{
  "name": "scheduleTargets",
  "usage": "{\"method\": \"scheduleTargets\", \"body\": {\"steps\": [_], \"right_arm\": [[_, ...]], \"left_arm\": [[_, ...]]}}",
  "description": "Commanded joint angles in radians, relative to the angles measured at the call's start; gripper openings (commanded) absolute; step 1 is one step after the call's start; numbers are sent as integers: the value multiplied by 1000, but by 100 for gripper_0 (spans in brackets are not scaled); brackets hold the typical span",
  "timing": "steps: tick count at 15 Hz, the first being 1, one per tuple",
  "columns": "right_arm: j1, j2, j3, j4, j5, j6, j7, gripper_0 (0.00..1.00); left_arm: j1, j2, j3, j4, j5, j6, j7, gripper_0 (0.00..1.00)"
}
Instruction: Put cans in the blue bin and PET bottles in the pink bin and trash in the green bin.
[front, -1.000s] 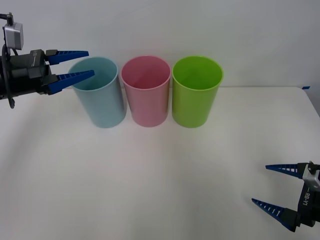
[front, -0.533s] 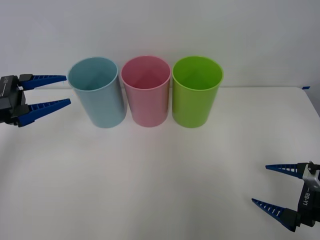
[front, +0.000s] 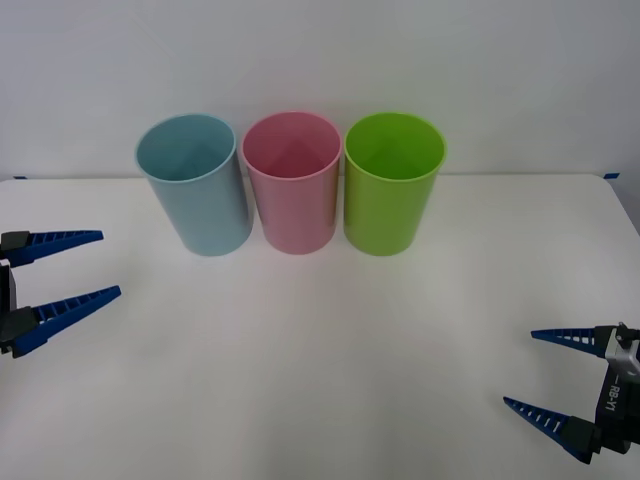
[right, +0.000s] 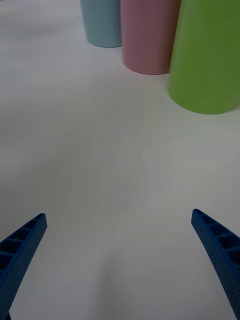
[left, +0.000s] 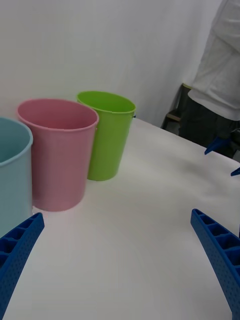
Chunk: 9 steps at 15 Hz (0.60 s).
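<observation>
With both my left gripper (front: 62, 270) and right gripper (front: 548, 372) spread, holding nothing, the white table (front: 320, 350) shows nothing loose; the 3 tall plastic bins, light-blue (front: 197, 185), pink (front: 293, 183) and lime-green (front: 392, 183), stand upright, so sorting looks finished.

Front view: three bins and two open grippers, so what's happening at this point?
Nothing is being held. The blue bin, pink bin and green bin stand upright in a row at the back of the white table. The left gripper has pulled back from the blue bin's rim toward the table's left edge, open and empty. The right gripper waits open near the front right.
</observation>
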Motion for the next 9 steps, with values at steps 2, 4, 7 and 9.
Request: {"method": "scheduleTargets", "body": {"steps": [2,4,7,9], "right_arm": [[0,0,0,0,0,0,0,100],[0,0,0,0,0,0,0,100],[0,0,0,0,0,0,0,100],[0,0,0,0,0,0,0,100]], "left_arm": [[71,-175,110,-66,-173,-61,55,100],[99,-238,139,-77,-230,-78,60,100],[139,-333,196,-100,-303,-114,57,100],[160,-368,217,-103,-315,-140,49,100]]}}
